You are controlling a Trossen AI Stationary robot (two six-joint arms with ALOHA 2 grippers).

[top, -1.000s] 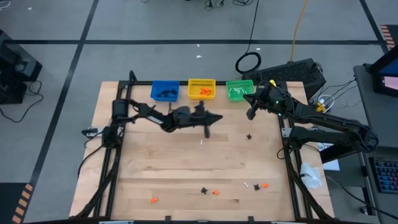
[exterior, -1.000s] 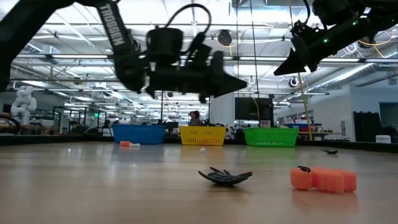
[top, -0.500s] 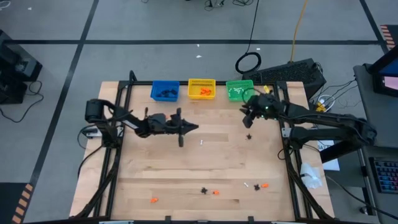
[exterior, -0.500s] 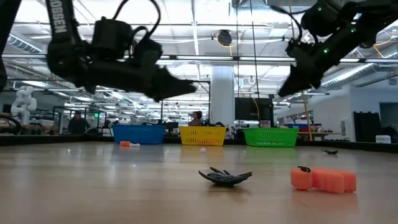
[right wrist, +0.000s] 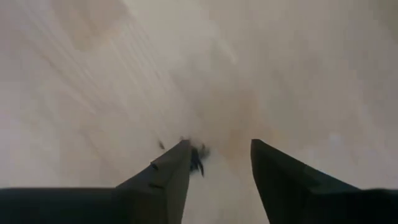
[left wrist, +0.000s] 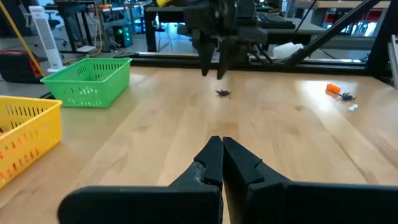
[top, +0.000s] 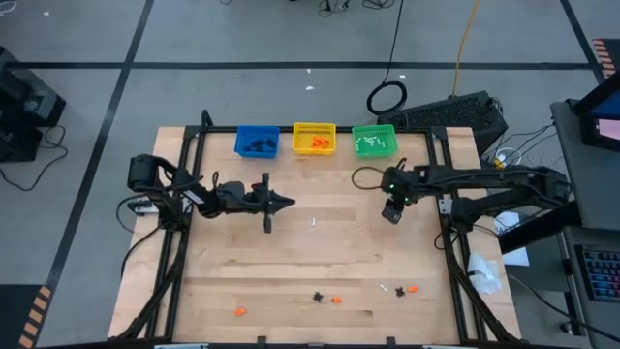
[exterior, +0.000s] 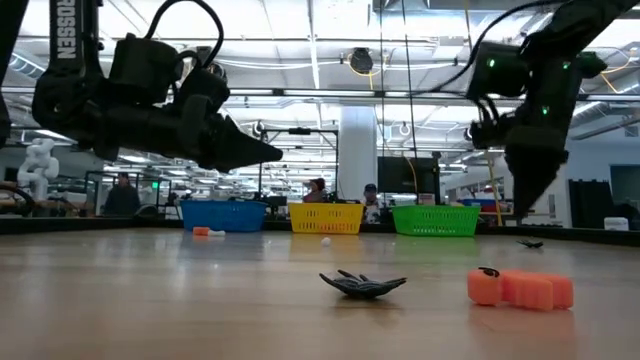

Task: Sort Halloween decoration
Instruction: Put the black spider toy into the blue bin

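My right gripper (right wrist: 221, 149) is open and points down at the wood of the table's right half, just above a small black spider decoration (right wrist: 198, 158) that lies close to one finger. The left wrist view shows that same gripper (left wrist: 213, 68) clear of the spider (left wrist: 223, 93). My left gripper (top: 288, 203) is shut, empty and level over the table's left half, pointing toward the right edge. More decorations lie on the table: a white one (top: 315, 222) mid-table, and orange (top: 239, 311), black (top: 317, 297) and white (top: 385, 288) ones near the front edge.
Blue (top: 257, 142), yellow (top: 314, 138) and green (top: 374, 141) bins stand in a row along the far edge, each with small pieces inside. In the low view a black spider (exterior: 362, 283) and an orange piece (exterior: 520, 288) lie close to the camera.
My left gripper has drawn back toward the table's left edge, staying shut and level. My right gripper has come away from the green bin toward the near edge, has sunk, and has tipped from slanting to pointing almost straight down over the black spider.
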